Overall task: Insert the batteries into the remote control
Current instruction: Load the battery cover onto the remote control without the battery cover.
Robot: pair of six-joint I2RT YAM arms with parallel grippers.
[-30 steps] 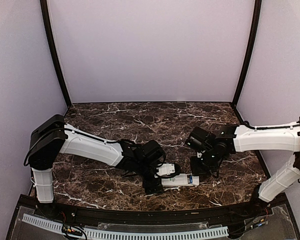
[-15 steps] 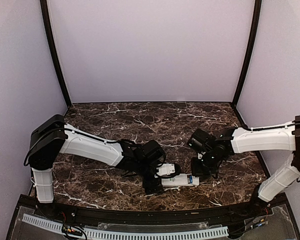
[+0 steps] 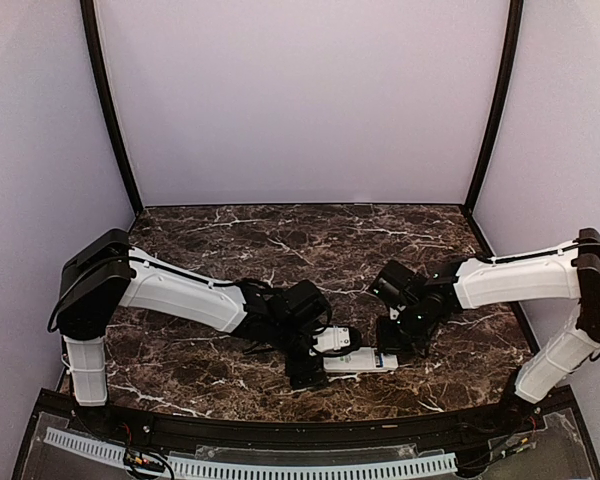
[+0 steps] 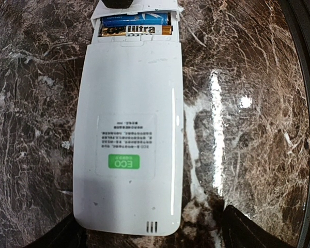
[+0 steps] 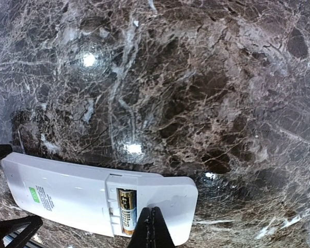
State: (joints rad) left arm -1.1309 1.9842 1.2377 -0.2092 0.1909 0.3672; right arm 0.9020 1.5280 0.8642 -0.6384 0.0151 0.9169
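Remote control (image 3: 360, 359): you'll find it face down on the table (image 3: 280, 250) by the near edge, with the battery bay open at its right end. It's probably light, stiff and slick on polished stone, so steady it across the long edges.
Batteries (image 4: 136, 25): two, lying in the bay.
Left gripper (image 4: 155, 233): spread wide, straddling the remote's left end.
Right gripper (image 5: 152, 230): fingers together, empty, tip at the bay.

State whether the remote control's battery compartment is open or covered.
Open. The remote control lies back-up on the table, and at one end two batteries show side by side in the uncovered compartment.
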